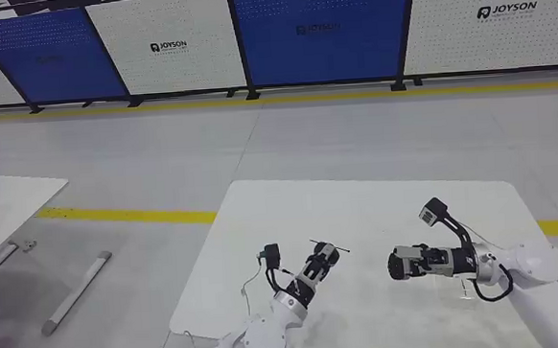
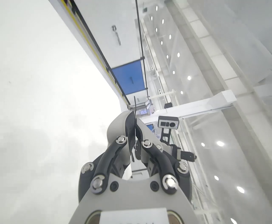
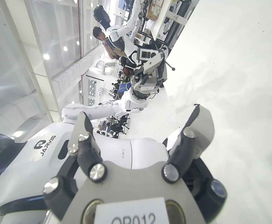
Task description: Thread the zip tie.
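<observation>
Overhead, left hand [image 1: 326, 255] pinches the zip tie [image 1: 342, 248] crosswise; right hand [image 3: 139, 110] — seen up close — gapes wide, empty.

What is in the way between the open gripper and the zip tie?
Nothing that I can see. The left gripper is shut on the zip tie above the table. The right gripper is open and faces it across a free gap.

The middle of the zip tie [image 2: 135, 105] is hidden between the clamped pads of the left gripper [image 2: 134, 125].
</observation>
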